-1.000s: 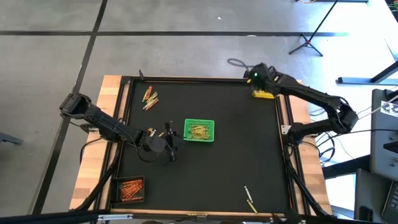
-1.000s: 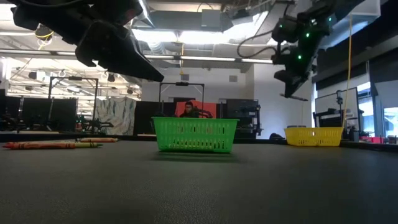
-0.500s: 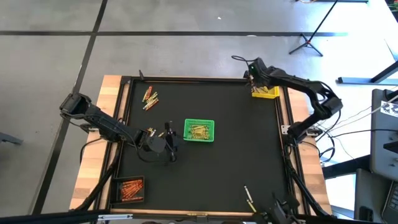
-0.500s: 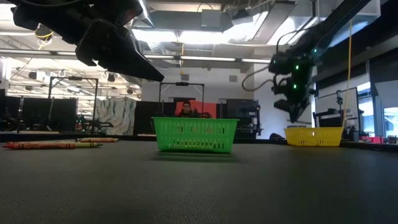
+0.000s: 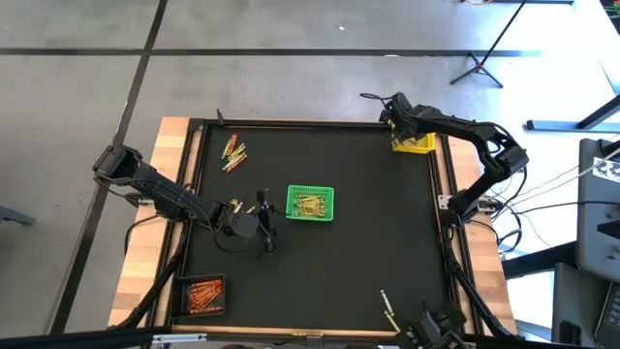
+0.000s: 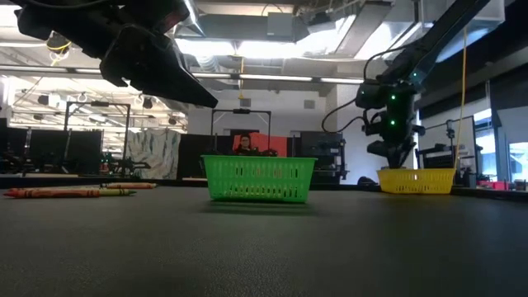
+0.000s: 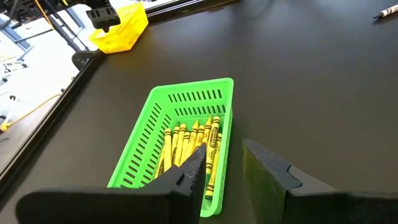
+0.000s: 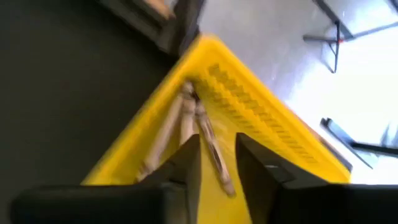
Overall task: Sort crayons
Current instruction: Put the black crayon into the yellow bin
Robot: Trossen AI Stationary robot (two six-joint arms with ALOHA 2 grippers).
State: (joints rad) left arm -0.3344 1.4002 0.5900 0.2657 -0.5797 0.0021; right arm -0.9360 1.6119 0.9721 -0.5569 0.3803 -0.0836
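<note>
Right pincer (image 8: 216, 158) hangs over pale crayons (image 8: 186, 127) in yellow basket (image 8: 273, 134).

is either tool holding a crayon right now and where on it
Neither. The right tool is over the yellow basket, fingers apart, nothing between them. The left tool waits open beside the green basket.

high view: the loose crayons (image 5: 233, 153) at the far left of the bench (image 5: 368, 262) are too small to tell their colours apart. contents of the yellow basket (image 5: 412, 144) are covered by the right claw (image 5: 391, 114). the pair near the bench's near edge (image 5: 388, 310) is too thin to identify.

right wrist view: the sticks in the yellow basket are blurred; their colour cannot be told.

low view: the green basket (image 6: 259, 178) wall hides its contents. the left arm (image 6: 124, 41) is cut off by the picture's top edge.
</note>
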